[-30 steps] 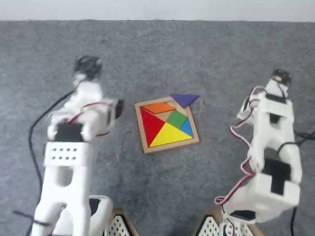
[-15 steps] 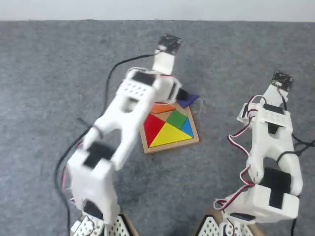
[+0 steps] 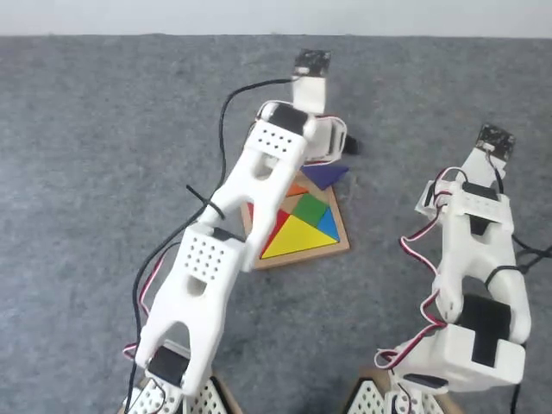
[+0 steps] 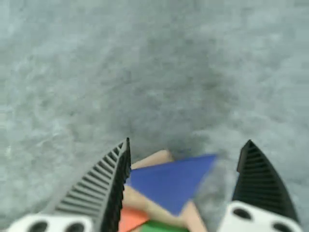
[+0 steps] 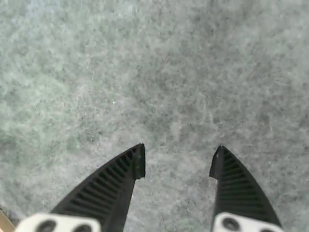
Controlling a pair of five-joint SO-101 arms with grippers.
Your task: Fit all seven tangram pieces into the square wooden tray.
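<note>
The square wooden tray (image 3: 304,253) lies mid-table with red (image 3: 266,228), yellow (image 3: 298,235), green (image 3: 310,208), blue (image 3: 329,225) and orange (image 3: 296,189) pieces in it. A purple triangle (image 3: 324,175) rests tilted over the tray's far right corner, partly on the rim. My left arm stretches across the tray, and its gripper (image 3: 347,147) hangs just above that triangle. In the left wrist view the gripper (image 4: 188,142) is open, its fingers astride the purple triangle (image 4: 169,181) and the tray corner (image 4: 154,158). My right gripper (image 5: 180,146) is open over bare carpet.
Grey carpet (image 3: 103,129) covers the whole table. The right arm (image 3: 476,224) stands folded at the right side, well apart from the tray. Both arm bases sit at the near edge.
The left arm has swung from the left side of the table across the tray to the purple triangle at the far corner. The right arm has barely moved.
</note>
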